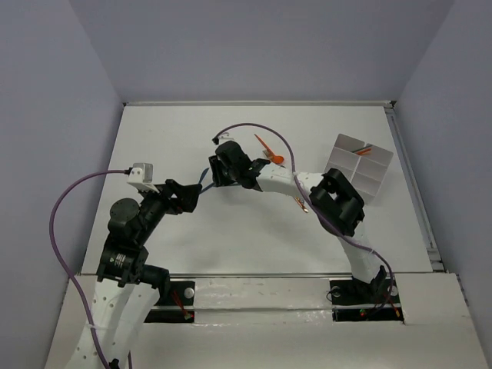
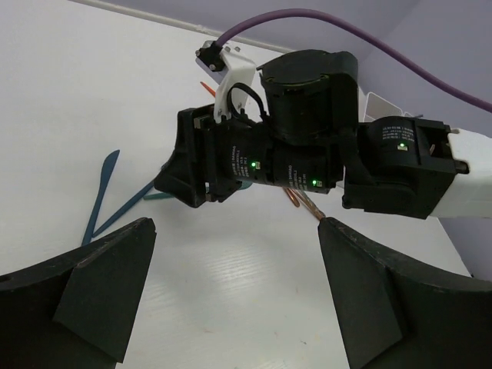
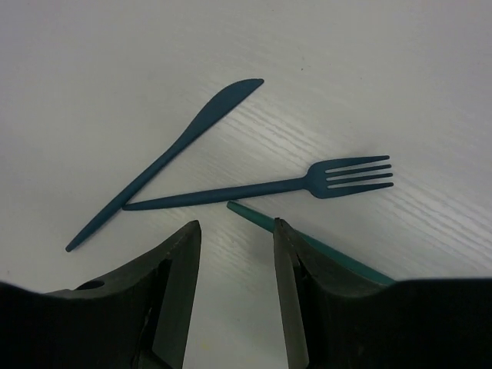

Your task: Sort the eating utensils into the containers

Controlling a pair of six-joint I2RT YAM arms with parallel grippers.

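Observation:
A teal knife (image 3: pixel 177 142), a teal fork (image 3: pixel 254 188) and the handle of a third teal utensil (image 3: pixel 250 216) lie on the white table just in front of my right gripper (image 3: pixel 235 225). That gripper is open and empty, and its right finger covers part of the third handle. From above, the right gripper (image 1: pixel 217 174) reaches over the table's middle. My left gripper (image 2: pixel 237 224) is open and empty, facing the right gripper from the left (image 1: pixel 194 197). The teal knife also shows in the left wrist view (image 2: pixel 101 188). The divided white tray (image 1: pixel 361 178) stands at the back right, with an orange utensil (image 1: pixel 364 151) in it.
Copper-brown utensils (image 1: pixel 301 204) lie beside the right forearm and also show in the left wrist view (image 2: pixel 304 204). An orange utensil (image 1: pixel 269 150) lies behind the right gripper. Purple cables (image 1: pixel 254 127) loop over both arms. Grey walls close in the table.

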